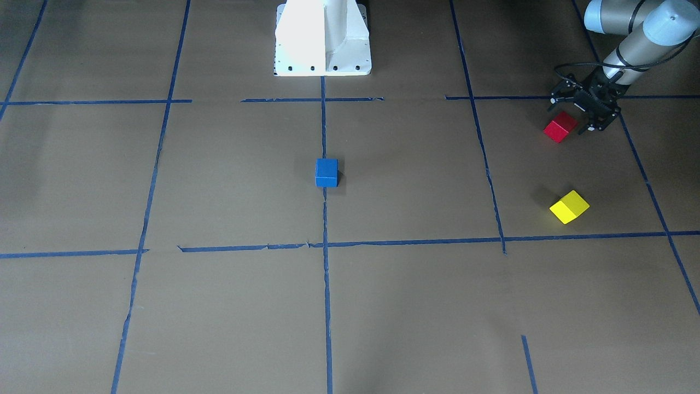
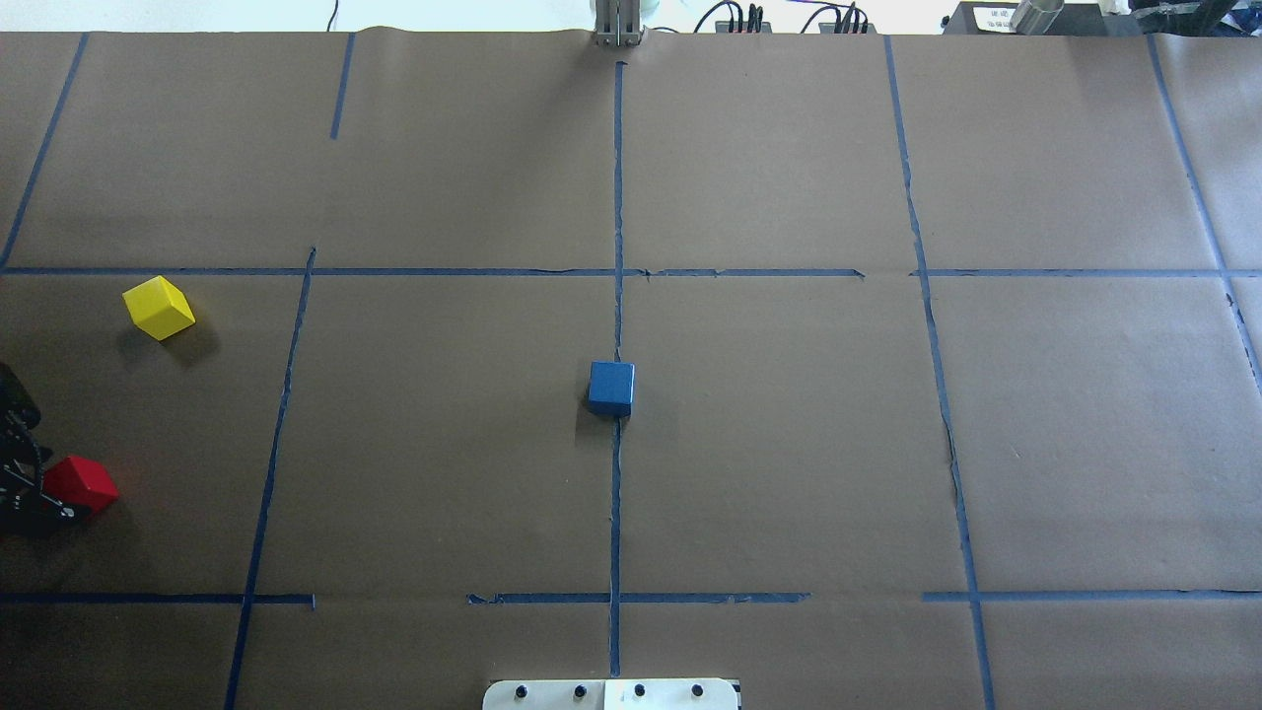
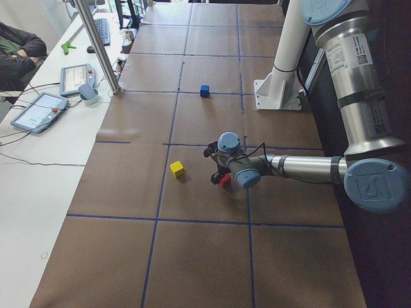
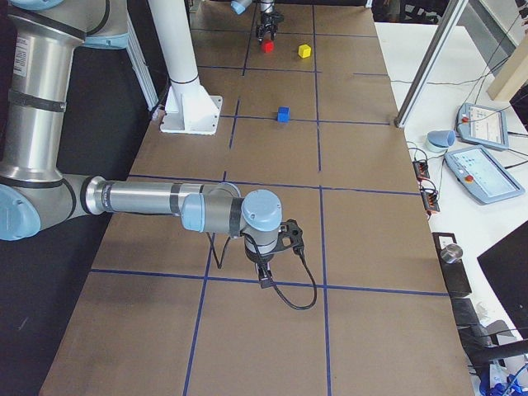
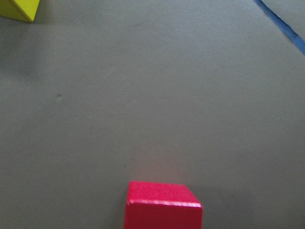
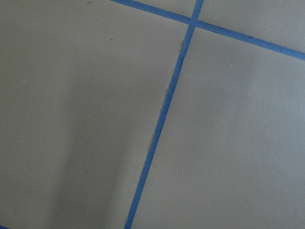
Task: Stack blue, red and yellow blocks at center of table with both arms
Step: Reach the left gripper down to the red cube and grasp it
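Overhead exterior view, from its left edge: the left gripper (image 1: pixel 575 114) is low over the table (image 2: pixel 789 444), its jaws spread wide, gripping nothing. The red block (image 2: pixel 81 482) lies at its fingertips, partly between them, turned at an angle to the grid. It is a plain, glossy cube with sharp edges; the left wrist view shows it at the bottom of the frame with a bright top edge. The yellow block (image 2: pixel 159 307), also a cube and turned cornerwise, lies near the red block, farther from the robot and apart from it. The blue block (image 2: pixel 611 388) stands alone at the table's centre, squared to the grid, on the middle tape line (image 2: pixel 616 493). No block rests on another.

The right gripper (image 4: pixel 266 268) hangs high over the far right part of the table, well apart from all blocks; I cannot tell how its jaws stand.

Brown paper covers the table, marked into squares by blue tape, torn in places. The white base (image 1: pixel 322 38) stands at the robot's edge. Beside the table a white bench (image 3: pixel 38 167) carries two pendants (image 3: pixel 38 110) and cables.
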Tool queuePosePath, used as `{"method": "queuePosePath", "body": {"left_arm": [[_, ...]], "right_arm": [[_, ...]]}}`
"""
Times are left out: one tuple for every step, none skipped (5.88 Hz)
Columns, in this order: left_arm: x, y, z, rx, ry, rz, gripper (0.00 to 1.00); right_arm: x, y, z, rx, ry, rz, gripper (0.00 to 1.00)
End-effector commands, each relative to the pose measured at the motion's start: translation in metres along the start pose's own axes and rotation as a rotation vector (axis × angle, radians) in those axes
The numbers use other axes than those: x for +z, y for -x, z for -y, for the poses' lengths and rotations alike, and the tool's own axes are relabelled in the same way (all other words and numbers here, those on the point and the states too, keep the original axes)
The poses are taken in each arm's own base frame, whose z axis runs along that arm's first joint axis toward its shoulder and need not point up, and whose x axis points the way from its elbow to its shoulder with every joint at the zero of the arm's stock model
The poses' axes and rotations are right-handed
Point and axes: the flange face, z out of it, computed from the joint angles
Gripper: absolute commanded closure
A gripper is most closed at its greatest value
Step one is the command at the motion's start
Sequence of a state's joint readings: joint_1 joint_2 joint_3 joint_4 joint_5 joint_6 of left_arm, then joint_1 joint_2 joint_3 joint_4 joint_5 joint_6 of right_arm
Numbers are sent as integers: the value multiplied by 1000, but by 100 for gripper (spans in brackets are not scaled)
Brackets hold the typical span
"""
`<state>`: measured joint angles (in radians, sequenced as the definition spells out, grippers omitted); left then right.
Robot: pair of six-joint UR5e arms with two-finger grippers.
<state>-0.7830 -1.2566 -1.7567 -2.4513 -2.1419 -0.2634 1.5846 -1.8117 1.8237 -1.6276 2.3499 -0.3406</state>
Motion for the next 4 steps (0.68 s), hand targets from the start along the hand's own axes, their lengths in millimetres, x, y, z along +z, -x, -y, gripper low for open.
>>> {"method": "queuePosePath", "body": {"left_arm": [[17,3,2,-2,20,0,3],[21,-1,-1,4,34,-9,12],[22,-2,-3,-2,42,-11,53],[19,-6,1,-51,34,-19,93]], "right_arm": [[0,0,0,-1,1,0,0],[0,0,0,-1,1,0,0],[0,0,0,-1,1,0,0],[1,0,0,2,2,1,0]]}}
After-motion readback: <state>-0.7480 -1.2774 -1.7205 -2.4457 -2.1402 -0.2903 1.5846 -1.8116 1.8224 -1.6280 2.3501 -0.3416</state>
